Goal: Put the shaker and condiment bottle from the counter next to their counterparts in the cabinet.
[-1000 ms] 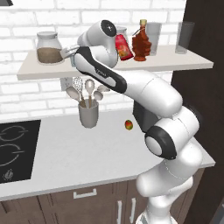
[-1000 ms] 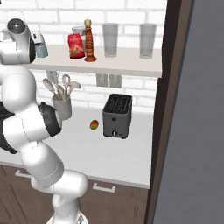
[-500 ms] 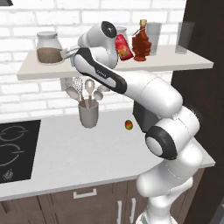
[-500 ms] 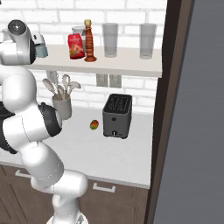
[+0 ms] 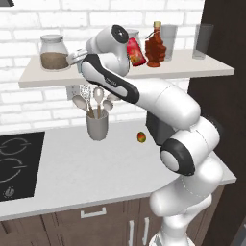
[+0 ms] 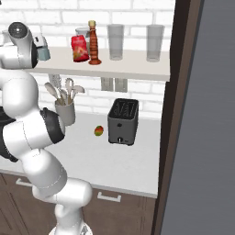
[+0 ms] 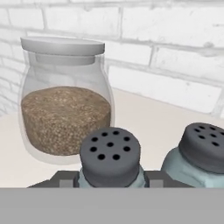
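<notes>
— Where's the small pale blue-grey shaker with the dark cap [image 7: 110, 158]?

— On the long pale beige shelf [image 5: 192, 71], gripper [image 7: 109, 179] fingers clamped either side, its twin shaker [image 7: 202, 153] just beside, the glass jar of brown grains [image 7: 65, 113] behind.

Home kitchen, rendered. Evidence: pale counter [image 5: 72, 182] with black hob [image 5: 14, 168] set in at its left end, dark brown drawer fronts [image 5: 91, 223] under it. On the counter: utensil crock [image 5: 97, 126], black toaster [image 6: 123, 121]. White brick wall [image 5: 57, 14] behind; open shelf [image 6: 133, 66] above the counter holding a jar [image 5: 53, 52], glasses [image 6: 115, 41], a syrup bottle [image 5: 155, 44].
</notes>
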